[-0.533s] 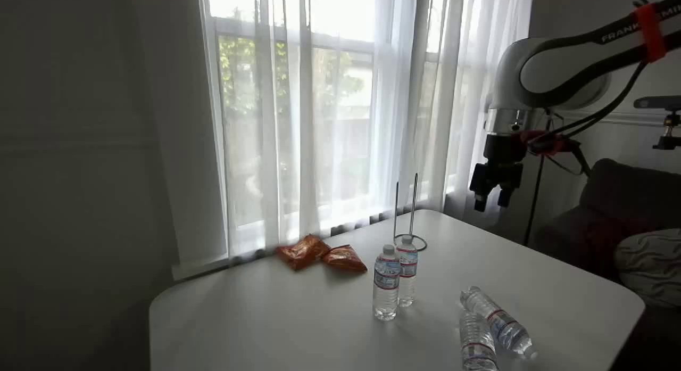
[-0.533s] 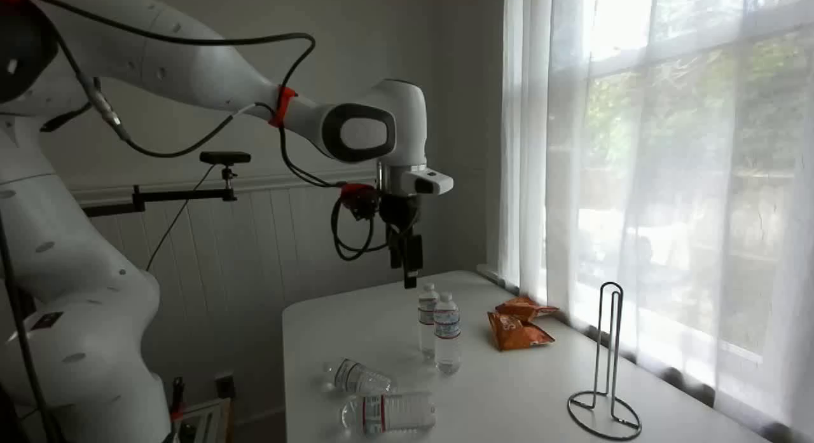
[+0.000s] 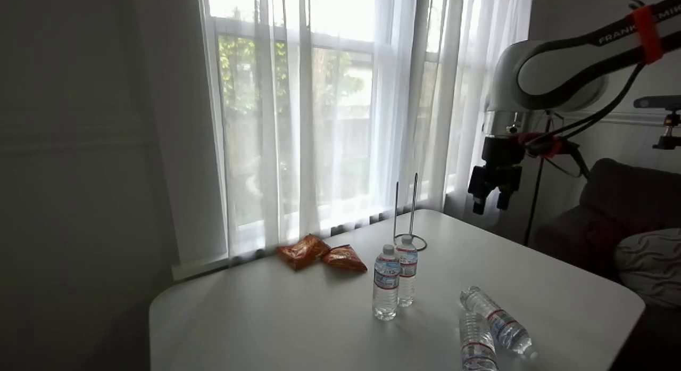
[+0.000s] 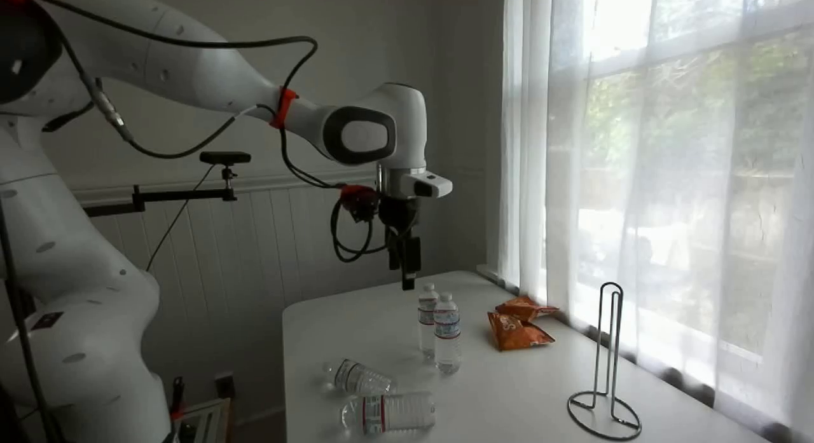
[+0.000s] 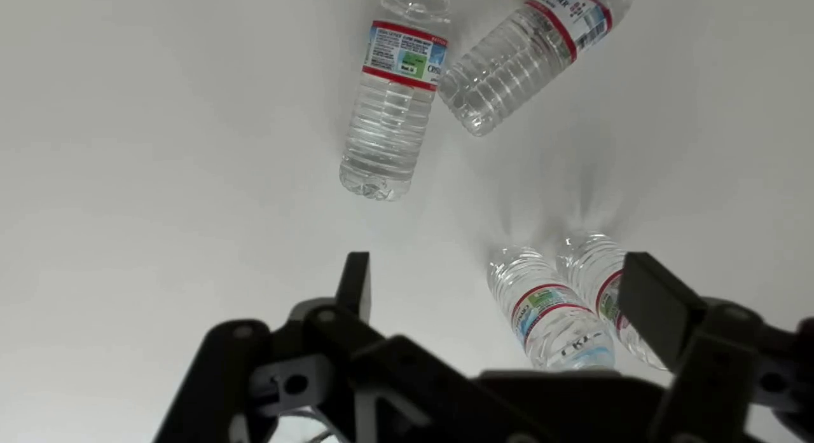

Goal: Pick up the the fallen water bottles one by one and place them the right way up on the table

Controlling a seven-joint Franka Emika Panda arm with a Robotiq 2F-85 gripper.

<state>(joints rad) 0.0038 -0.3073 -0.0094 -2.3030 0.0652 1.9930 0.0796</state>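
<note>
Two clear water bottles lie on their sides on the pale table (image 3: 255, 328): one fallen bottle (image 3: 500, 323) and another fallen bottle (image 3: 475, 341), close together. Both also show in an exterior view, one nearer (image 4: 397, 412) and one behind it (image 4: 364, 376). In the wrist view one lies at top centre (image 5: 391, 106), its side near the base of the angled one (image 5: 528, 55). Two similar bottles stand upright side by side (image 3: 385, 286) (image 3: 408, 264). My gripper (image 3: 490, 205) is open and empty, pointing down, well above the table. Its fingers (image 5: 505, 281) are wide apart, with the upright bottles far below.
Two orange snack packets (image 3: 303, 252) (image 3: 345, 258) lie by the window edge of the table. A thin wire stand (image 4: 607, 367) is upright near the window side. Sheer curtains (image 4: 572, 176) hang along that edge. A dark sofa (image 3: 638, 200) is beyond the table.
My gripper has come down very slightly, with a tiny sideways shift. It stays open. The bottles and the other things have not moved.
</note>
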